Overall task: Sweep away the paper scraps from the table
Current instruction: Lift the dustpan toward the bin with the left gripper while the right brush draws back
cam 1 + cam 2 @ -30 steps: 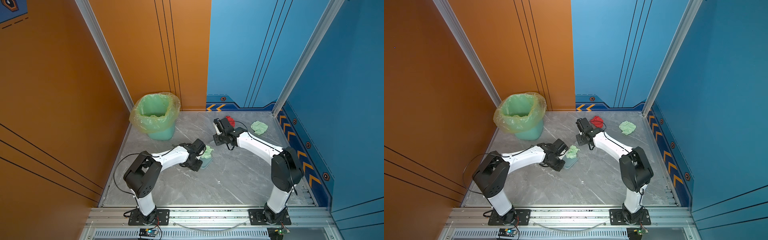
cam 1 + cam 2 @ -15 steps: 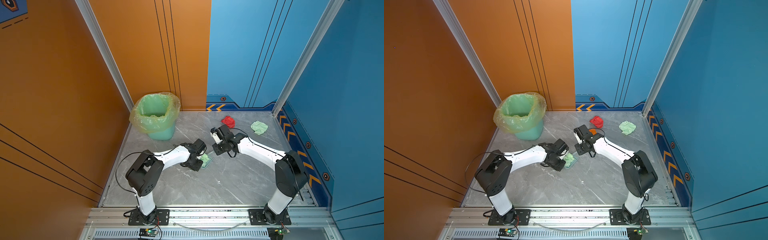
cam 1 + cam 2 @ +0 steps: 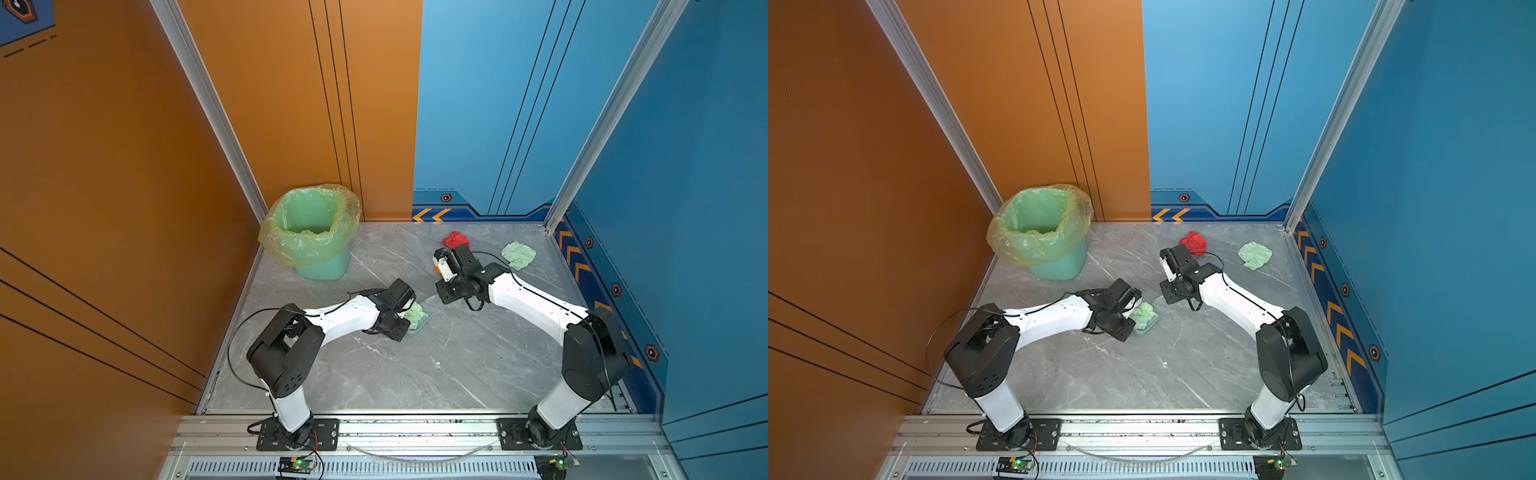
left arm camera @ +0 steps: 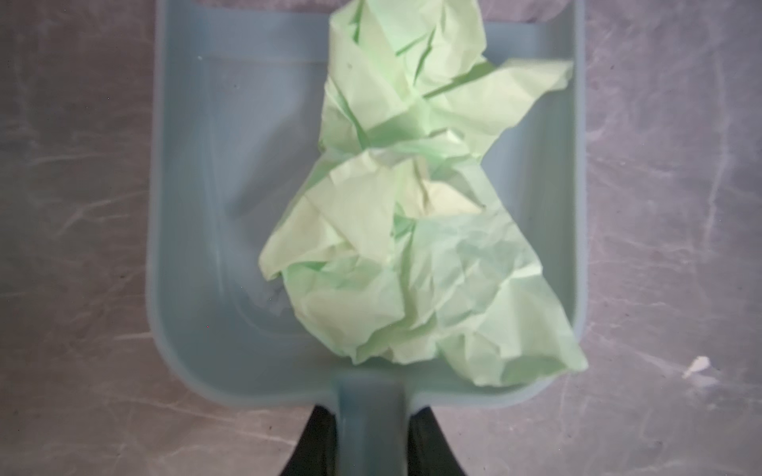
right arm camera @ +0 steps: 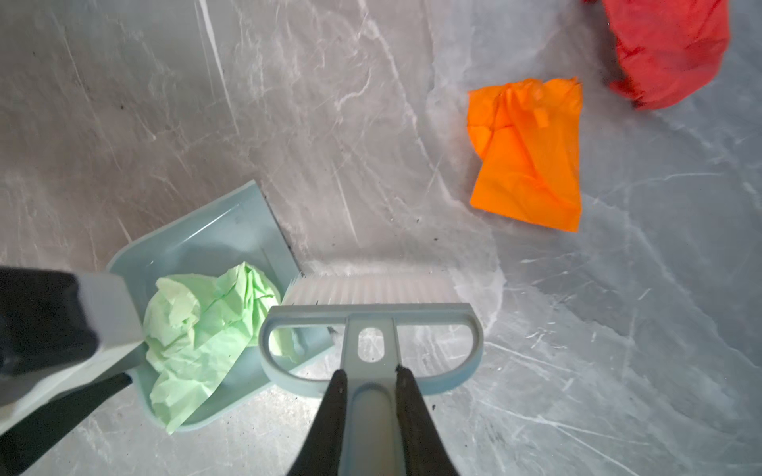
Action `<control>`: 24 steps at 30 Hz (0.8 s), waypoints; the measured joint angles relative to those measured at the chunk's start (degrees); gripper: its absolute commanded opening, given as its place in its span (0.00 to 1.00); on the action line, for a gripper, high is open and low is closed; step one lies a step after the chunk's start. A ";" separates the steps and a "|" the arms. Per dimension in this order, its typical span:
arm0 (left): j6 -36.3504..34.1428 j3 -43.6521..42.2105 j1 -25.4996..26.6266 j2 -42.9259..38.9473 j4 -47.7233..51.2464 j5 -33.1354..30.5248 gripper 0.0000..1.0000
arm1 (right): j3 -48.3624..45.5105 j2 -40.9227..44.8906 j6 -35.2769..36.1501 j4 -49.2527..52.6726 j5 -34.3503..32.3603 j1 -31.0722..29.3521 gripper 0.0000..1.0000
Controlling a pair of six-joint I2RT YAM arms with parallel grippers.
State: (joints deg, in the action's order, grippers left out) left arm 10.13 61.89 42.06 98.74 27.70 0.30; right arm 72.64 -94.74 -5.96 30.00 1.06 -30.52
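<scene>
Where walls (image 3: 291, 104) enclose the table (image 3: 415, 374), paper scraps (image 3: 518, 254) lie scattered.

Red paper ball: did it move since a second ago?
No. The red paper ball sits at the same spot in both top views, just by the yellow wall arrows.

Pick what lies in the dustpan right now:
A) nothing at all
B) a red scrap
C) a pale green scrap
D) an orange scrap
C: the pale green scrap sits crumpled inside the dustpan, while the orange scrap and the red scrap lie out on the table.
</scene>
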 measured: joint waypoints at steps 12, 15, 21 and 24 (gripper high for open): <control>-3.48 4.39 -1.97 -10.58 6.99 -2.67 0.04 | 1.27 8.87 -0.02 -1.05 -0.63 7.52 0.00; -4.74 7.34 -4.07 -13.60 9.92 -2.91 0.05 | 0.20 11.80 -0.02 -1.03 -0.92 9.20 0.00; -6.49 12.55 -7.26 -18.62 14.43 -3.82 0.05 | -2.69 14.16 -0.46 -1.05 -1.07 10.84 0.00; -7.39 14.75 -7.91 -20.55 15.85 -4.31 0.07 | -3.80 14.14 -0.70 -1.01 -1.05 10.88 0.00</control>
State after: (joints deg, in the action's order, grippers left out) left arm 2.74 76.64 34.15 78.19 43.55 -4.01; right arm 68.84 -80.60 -6.66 28.99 0.01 -19.64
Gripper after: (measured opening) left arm 0.227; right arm 0.194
